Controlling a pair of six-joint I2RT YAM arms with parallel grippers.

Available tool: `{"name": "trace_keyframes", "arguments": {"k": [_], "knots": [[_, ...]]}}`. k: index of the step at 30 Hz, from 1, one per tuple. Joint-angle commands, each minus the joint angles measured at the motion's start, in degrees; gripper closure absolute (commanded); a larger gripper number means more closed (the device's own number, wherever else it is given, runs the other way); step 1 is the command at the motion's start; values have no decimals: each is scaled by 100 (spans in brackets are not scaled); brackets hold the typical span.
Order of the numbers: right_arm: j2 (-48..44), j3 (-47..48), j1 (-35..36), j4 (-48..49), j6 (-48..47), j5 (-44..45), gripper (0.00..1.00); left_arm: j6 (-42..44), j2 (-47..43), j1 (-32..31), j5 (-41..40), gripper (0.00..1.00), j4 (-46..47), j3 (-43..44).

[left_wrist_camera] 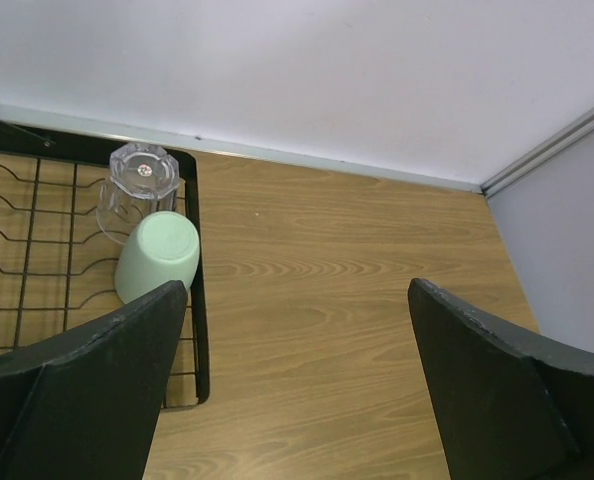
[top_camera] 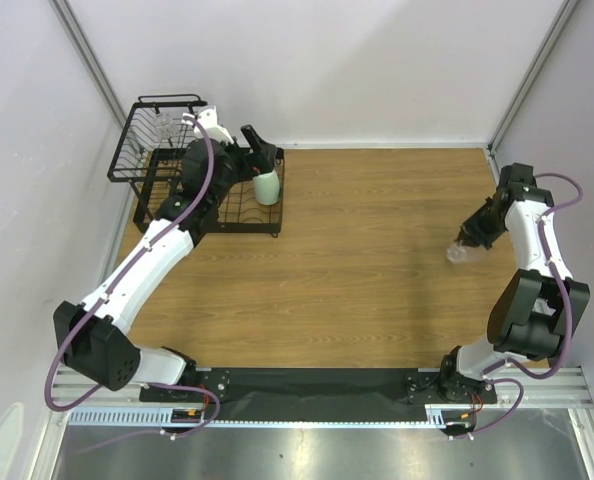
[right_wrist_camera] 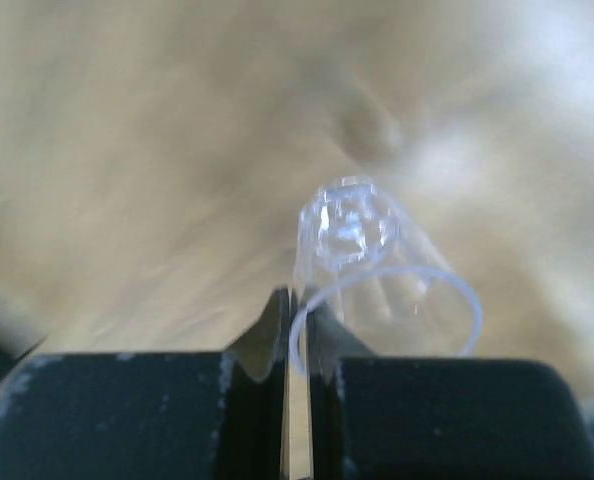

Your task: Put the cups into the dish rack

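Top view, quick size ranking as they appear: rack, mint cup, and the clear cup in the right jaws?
1. rack, far the largest.
2. mint cup and held clear cup: about alike. The clear one's outline is faint against the table, so I won't rank them.

Glossy clear glass cup (right_wrist_camera: pixel 377 270), matt mint tumbler (left_wrist_camera: pixel 157 258), black wire rack (left_wrist_camera: pixel 203 350), wood-grain table (top_camera: pixel 377 260).
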Motion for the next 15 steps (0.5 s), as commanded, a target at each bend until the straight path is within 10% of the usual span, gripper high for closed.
{"name": "trace_keyframes", "arguments": {"k": [1, 15], "knots": [[-152, 194, 37, 455, -121, -1965, 100, -441, -309, 52, 134, 1, -18, 95], [-205, 1063, 1038, 3163, 2320, -5323, 97, -2664, -28, 88, 3184, 0, 2781, -739]]}}
